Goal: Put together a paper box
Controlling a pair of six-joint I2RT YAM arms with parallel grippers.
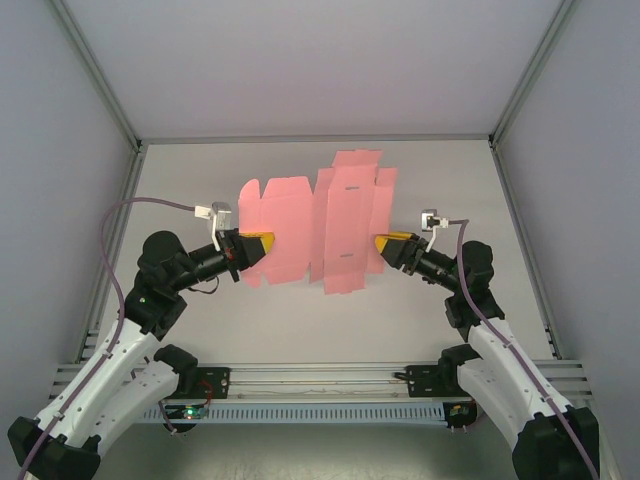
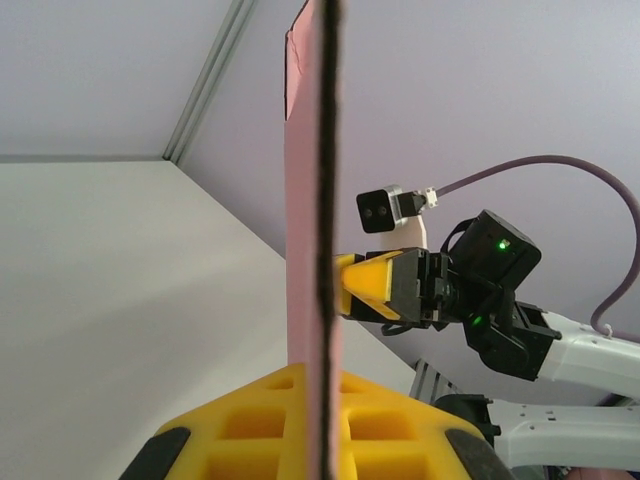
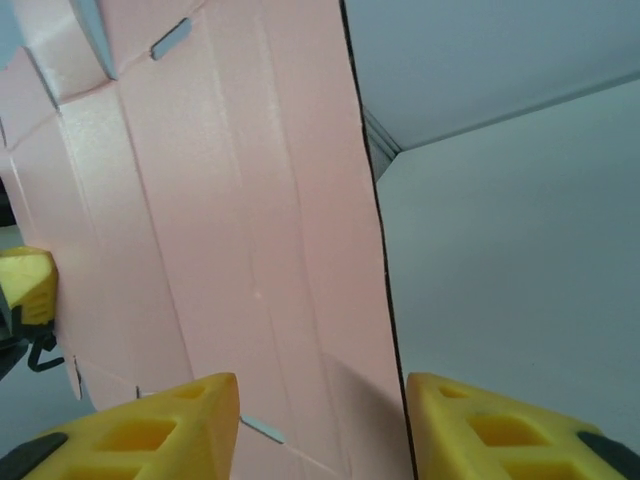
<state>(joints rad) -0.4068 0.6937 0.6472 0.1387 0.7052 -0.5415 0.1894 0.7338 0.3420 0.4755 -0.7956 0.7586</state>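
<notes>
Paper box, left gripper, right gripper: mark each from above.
paper box [image 1: 345, 225], top external view, middle of flat pink sheet.
left gripper [image 1: 271, 241], top external view, fingertips at sheet's left edge.
right gripper [image 1: 380, 242], top external view, fingertips at sheet's right edge.

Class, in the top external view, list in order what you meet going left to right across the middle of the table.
left gripper → paper box, a flat pink die-cut sheet → right gripper

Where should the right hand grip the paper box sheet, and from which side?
Grip the paper box at its right edge, from the right, edge-on: the thin flat sheet's edge lies between the fingers of the open right hand; the left hand pinches the opposite edge.
</notes>
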